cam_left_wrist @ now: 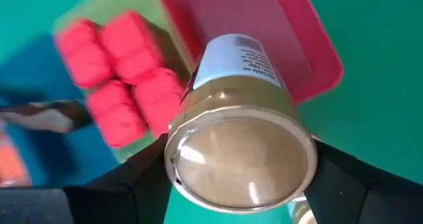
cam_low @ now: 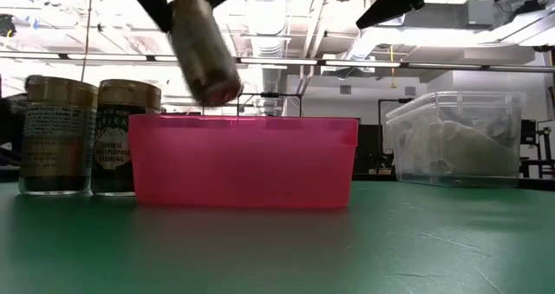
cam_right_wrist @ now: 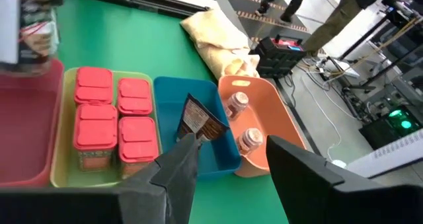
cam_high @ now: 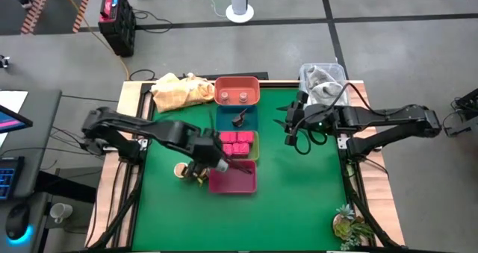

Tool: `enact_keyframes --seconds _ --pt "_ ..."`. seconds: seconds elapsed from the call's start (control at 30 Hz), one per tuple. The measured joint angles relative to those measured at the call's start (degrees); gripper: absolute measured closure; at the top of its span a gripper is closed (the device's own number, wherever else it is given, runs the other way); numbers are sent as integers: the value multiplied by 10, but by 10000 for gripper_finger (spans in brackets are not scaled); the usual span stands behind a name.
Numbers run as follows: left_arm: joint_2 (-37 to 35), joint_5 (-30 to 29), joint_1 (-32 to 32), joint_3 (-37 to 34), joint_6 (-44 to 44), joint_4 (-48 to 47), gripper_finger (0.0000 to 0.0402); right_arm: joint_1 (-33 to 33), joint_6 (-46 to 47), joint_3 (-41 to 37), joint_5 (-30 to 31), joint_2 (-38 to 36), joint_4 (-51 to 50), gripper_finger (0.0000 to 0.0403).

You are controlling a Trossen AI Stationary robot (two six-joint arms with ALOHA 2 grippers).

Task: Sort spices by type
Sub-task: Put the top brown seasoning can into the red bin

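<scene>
Over the pink tray (cam_high: 233, 180), just below centre of the high view, a spice jar (cam_left_wrist: 239, 154) is held tilted, clamped by the left gripper (cam_high: 216, 163). At centre right, the right gripper (cam_high: 287, 126) is held open above the mat (cam_high: 299, 193).

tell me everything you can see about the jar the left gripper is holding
The jar is a round spice jar with a tan cap, a clear body and a white printed label. It is tilted in the air, clamped on both sides by the left gripper, above the far left corner of the pink tray and touching nothing else. In the low view it hangs above the tray's rim.
</scene>
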Motion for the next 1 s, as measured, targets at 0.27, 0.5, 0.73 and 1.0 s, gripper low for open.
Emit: enact_keyframes --seconds 0.27,0.5,0.73,1.0 --pt "128 6 -13 91 -9 -91 134 -12 -4 -15 1 -2 3 190" --pt "181 28 -17 126 7 -94 134 -33 -11 -37 1 -18 23 190" --pt "224 39 -20 126 -6 -95 122 -36 -10 -37 0 -20 25 190" --pt "233 30 -20 126 -34 -88 84 -36 -8 -37 0 -20 27 190"
